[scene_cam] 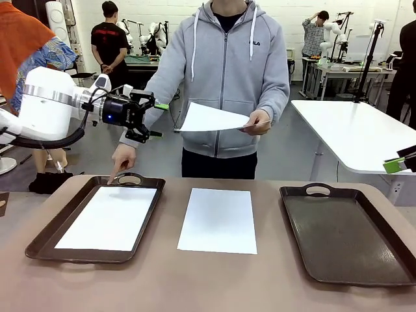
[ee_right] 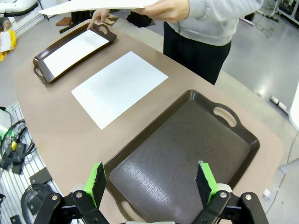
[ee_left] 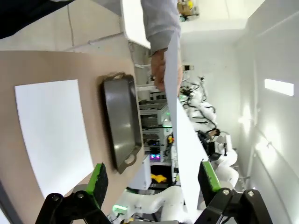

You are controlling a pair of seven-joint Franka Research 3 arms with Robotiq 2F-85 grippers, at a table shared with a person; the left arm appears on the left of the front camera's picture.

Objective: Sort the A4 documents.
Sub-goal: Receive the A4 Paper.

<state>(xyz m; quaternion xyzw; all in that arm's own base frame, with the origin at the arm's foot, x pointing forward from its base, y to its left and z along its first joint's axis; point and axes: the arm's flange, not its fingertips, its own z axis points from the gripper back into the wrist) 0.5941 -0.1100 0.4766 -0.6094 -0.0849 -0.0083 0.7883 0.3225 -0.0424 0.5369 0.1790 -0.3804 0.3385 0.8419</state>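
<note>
The move ahead, as I judge it, turns on the sheet the person offers in mid-air. In the front view this held sheet (scene_cam: 214, 118) hangs at the centre of the frame, nearly flat. Its long axis runs across the picture, and its free end points at the left gripper (scene_cam: 153, 121), which hovers just left of it at about the same height. Its jaws stand wide with nothing between them, and a small gap seems to separate them from the paper's edge. From the left wrist view the same sheet (ee_left: 180, 140) shows edge-on as a thin white band running up the frame. It lines up with the opening and sits closer to the pad (ee_left: 208, 176) at lower right than to the other pad, though I cannot tell how far off it is. The person's holding hand (scene_cam: 260, 122) grips the far end, so the near end is free to take. The person's other hand (scene_cam: 123, 156) points down at the handle of the left tray (scene_cam: 45, 240), which already carries one sheet (scene_cam: 107, 218). Another sheet (scene_cam: 219, 220) lies loose on the tabletop (scene_cam: 195, 286) at the middle, long axis running away from the camera. The right gripper (ee_right: 152, 184) hangs over the empty right tray (ee_right: 252, 140), jaws wide too, well apart from the offered paper. The left arm is plainly the nearer one.
</note>
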